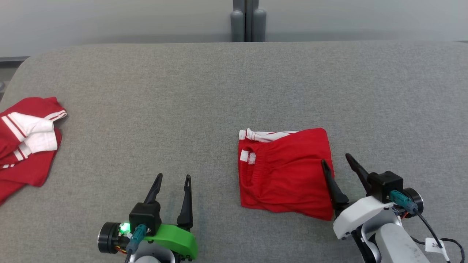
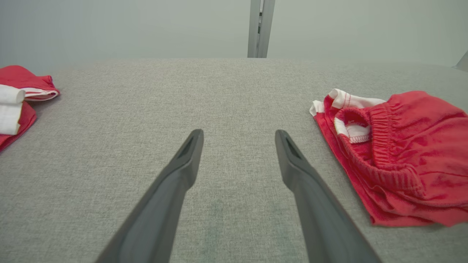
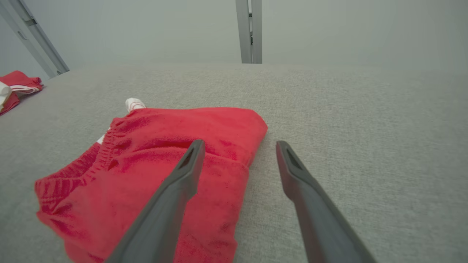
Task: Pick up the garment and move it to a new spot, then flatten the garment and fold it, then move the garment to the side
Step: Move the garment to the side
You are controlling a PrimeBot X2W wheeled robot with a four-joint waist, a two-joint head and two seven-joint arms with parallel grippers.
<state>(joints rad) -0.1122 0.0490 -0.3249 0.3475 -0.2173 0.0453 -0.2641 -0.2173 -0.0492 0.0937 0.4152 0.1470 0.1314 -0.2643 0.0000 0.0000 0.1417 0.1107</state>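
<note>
Grey table [image 1: 234, 80] holds the red garment [image 1: 285, 171]; the empty, wide-open right hand [image 1: 335, 158] straddles its edge, left hand [image 1: 174, 176] likewise open.

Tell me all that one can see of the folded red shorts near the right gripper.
The folded red shorts are knit cloth with a gathered elastic waistband and white striped trim at the far-left corner. They lie flat, rumpled, on the grey table. One finger of the open right gripper is over their right edge; contact is unclear.
</note>
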